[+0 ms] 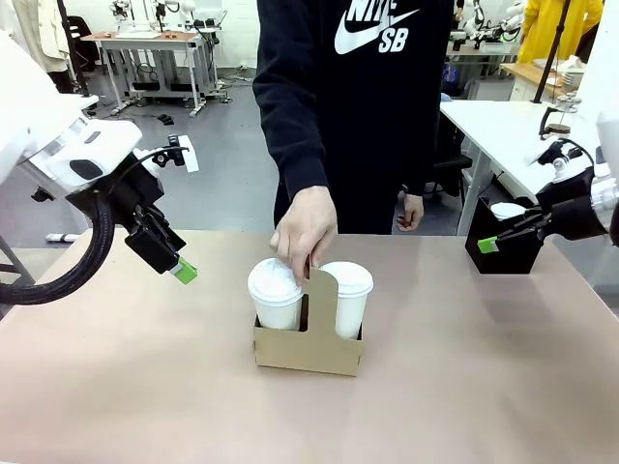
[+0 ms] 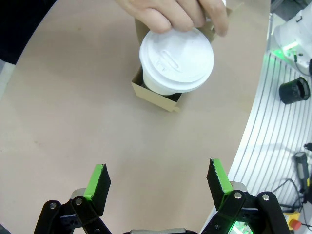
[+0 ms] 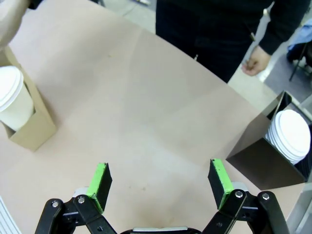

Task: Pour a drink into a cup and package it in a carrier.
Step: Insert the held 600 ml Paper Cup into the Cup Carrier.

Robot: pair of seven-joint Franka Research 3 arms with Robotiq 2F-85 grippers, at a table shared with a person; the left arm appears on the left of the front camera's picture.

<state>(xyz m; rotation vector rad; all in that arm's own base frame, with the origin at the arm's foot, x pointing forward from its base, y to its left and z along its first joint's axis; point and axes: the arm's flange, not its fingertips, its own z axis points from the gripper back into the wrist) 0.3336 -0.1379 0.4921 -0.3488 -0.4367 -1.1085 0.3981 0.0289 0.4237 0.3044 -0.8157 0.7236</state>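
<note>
in the front view, the carrier (image 1: pixel 308 350) is seen near the middle of the table (image 1: pixel 145 387), with two lidded white cups seated in its slots, the left cup (image 1: pixel 276 293) and the right cup (image 1: pixel 345 297), one on each side of the handle panel. the person's hand (image 1: pixel 304 230) is laid on the top of the left cup and the panel. wide bare tabletop is left on both sides of the carrier and toward the near edge. the left gripper (image 1: pixel 176 267) is held above the table, well apart from the carrier, and the right gripper (image 1: pixel 495 242) is seen at the far right beside a black box (image 1: pixel 503 253); from here it cannot be told how either one's jaws stand. in the left wrist view, the left gripper (image 2: pixel 157 181) is shown with its green pads spread wide, nothing between them, with bare table ahead up to the carrier (image 2: pixel 155 95); the table's curved edge runs down the right side. in the right wrist view, the right gripper (image 3: pixel 161 183) is likewise spread and empty over bare table, the carrier (image 3: pixel 30 127) lying at the left edge and the black box (image 3: pixel 261 168), with stacked white lids (image 3: pixel 291 135) in it, at the right.
</note>
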